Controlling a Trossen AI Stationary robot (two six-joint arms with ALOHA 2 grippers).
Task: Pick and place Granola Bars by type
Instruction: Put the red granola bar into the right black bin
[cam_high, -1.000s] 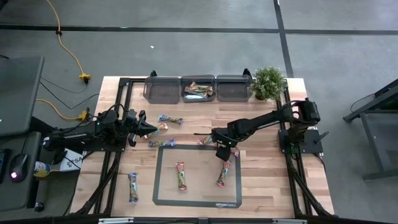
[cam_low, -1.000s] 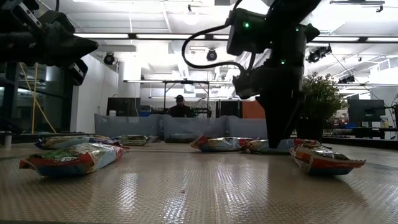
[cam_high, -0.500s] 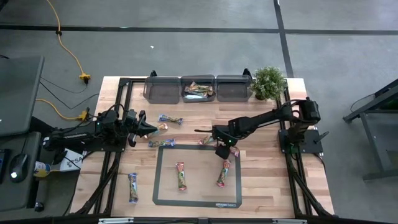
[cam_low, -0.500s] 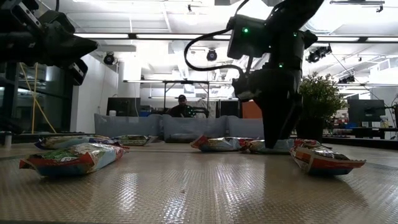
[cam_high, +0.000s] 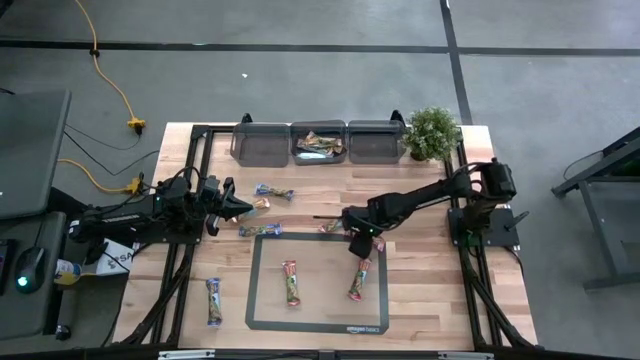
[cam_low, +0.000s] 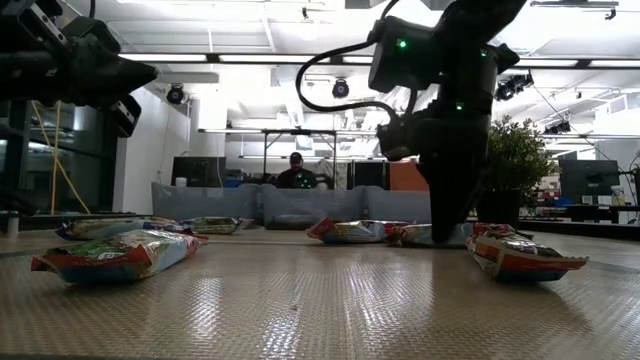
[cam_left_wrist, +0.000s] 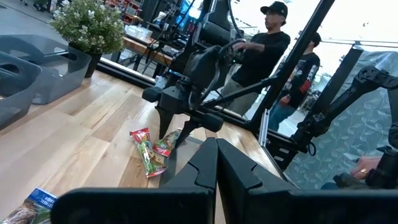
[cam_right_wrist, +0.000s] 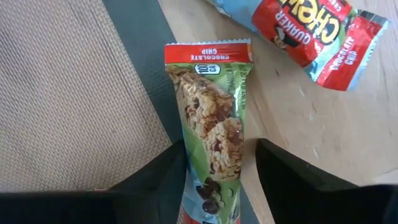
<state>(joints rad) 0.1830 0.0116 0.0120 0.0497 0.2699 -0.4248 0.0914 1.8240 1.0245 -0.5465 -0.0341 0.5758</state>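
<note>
Right gripper (cam_right_wrist: 214, 180) is down at the mat's (cam_high: 320, 285) top right corner, fingers (cam_right_wrist: 283, 177) spread open either side of a green granola bar (cam_right_wrist: 211, 124) lying across the mat's edge on the counter (cam_high: 420, 190). Left gripper (cam_high: 243, 207) waits left of the mat, fingers pressed together, empty.

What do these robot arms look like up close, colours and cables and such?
Both arms are dark and jointed. The right arm has a looping black cable and small green lights by its wrist. Its end effector has two broad, matte black fingers. The left end effector has two flat black fingers tapering to a point.
</note>
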